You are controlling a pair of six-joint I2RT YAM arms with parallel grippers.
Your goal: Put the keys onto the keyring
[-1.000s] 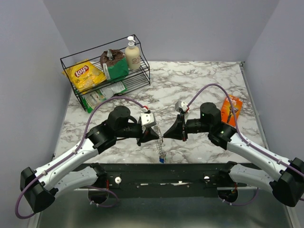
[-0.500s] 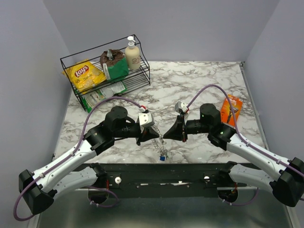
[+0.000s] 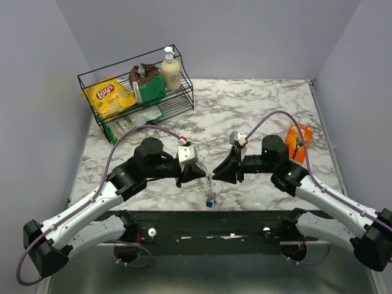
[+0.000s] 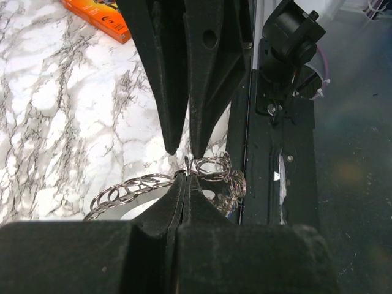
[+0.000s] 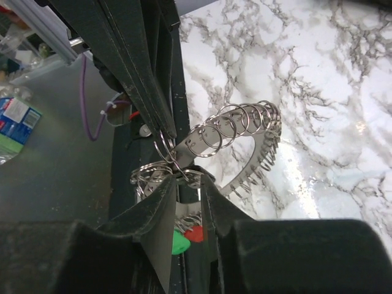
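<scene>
The keyring [image 3: 208, 185] hangs between my two grippers near the table's front edge, and a blue key [image 3: 209, 203] dangles at its bottom. My left gripper [image 3: 200, 174] is shut on the keyring's wire, as the left wrist view shows [image 4: 185, 179], with coiled rings [image 4: 214, 166] beside the tips. My right gripper [image 3: 216, 173] faces it, tip to tip. In the right wrist view its jaws [image 5: 187, 184] stand narrowly apart around small rings, with the toothed keyring [image 5: 245, 125] beyond. A green key [image 5: 179, 242] and a red key [image 5: 195, 233] hang below its fingers.
A black wire rack [image 3: 184, 101] at the back left holds a Lay's bag [image 3: 109, 95], a brown bag and a soap bottle [image 3: 171, 70]. An orange packet [image 3: 298, 141] lies at the right. A black base rail [image 3: 208, 220] runs along the near edge.
Both arms have shifted slightly; the right gripper has drawn a little to the right. The keyring still hangs between the tips with the blue key dangling.
</scene>
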